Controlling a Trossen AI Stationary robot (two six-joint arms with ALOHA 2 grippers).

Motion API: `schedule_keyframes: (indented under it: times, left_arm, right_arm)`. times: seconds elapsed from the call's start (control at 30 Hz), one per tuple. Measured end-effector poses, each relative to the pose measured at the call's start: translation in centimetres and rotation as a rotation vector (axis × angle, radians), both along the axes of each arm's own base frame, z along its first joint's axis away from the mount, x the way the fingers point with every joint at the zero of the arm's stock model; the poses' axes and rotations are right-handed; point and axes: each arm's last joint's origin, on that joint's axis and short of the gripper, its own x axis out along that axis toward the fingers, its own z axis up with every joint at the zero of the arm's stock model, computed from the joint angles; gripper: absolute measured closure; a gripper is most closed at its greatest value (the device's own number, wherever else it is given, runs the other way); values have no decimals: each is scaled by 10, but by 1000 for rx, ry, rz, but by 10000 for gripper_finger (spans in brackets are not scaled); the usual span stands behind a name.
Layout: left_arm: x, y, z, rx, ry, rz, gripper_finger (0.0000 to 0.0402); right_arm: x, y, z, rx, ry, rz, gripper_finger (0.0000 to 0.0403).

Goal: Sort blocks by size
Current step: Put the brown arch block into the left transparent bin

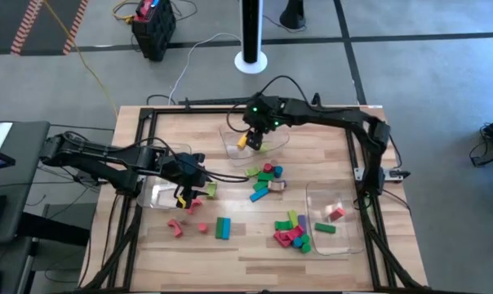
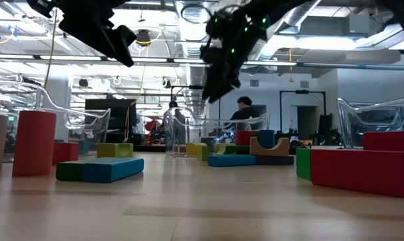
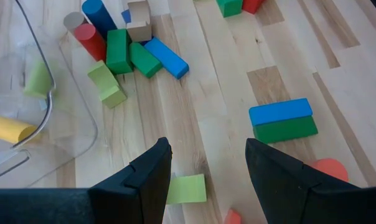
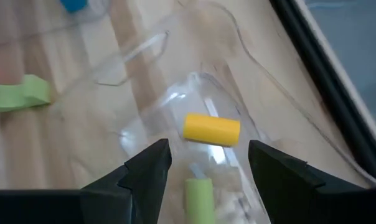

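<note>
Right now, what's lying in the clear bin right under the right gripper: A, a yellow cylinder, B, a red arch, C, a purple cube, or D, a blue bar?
A: the right wrist view shows a yellow cylinder lying on its side inside the clear bin, just ahead of the open right gripper; the high view also shows yellow in that bin beneath the gripper.

Right end effector (image 4: 208,163) open above clear bin (image 4: 238,81); yellow cylinder (image 4: 211,129) inside bin.
</note>
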Motion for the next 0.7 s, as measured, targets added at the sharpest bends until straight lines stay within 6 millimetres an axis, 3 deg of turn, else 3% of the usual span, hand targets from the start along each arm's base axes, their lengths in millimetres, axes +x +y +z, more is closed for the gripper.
schedule_keyframes:
  times: [0.33, 0.7]
  left_arm:
    - [0, 0, 0, -5, 4, 5, 202]
    - [1, 0, -1, -7, 7, 8, 202]
  right_arm:
    - [-15, 52, 44, -32, -32, 114, 152]
    - [-35, 128, 58, -6, 99, 319, 152]
